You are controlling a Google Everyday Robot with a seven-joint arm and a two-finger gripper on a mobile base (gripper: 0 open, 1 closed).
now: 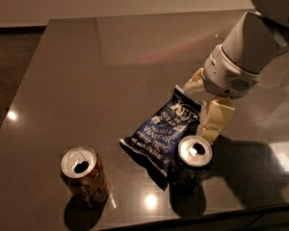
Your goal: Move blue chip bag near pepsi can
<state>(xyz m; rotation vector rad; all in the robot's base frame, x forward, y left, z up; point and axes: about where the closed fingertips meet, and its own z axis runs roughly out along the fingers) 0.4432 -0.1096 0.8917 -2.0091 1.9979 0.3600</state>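
The blue chip bag (161, 131) lies flat on the dark table (111, 66), label up, its lower right edge against the pepsi can (192, 163). The pepsi can stands upright near the front edge, dark with a silver top. My gripper (201, 109) hangs just right of the bag's upper right end, above and behind the pepsi can. Its two cream fingers (216, 119) are spread apart, one on each side of the bag's end, and do not pinch it. The white arm comes in from the upper right.
A brown-orange can (84, 177) with a silver top stands upright at the front left, about a can's width left of the bag. The table's front edge runs just below both cans. Its left edge borders dark floor.
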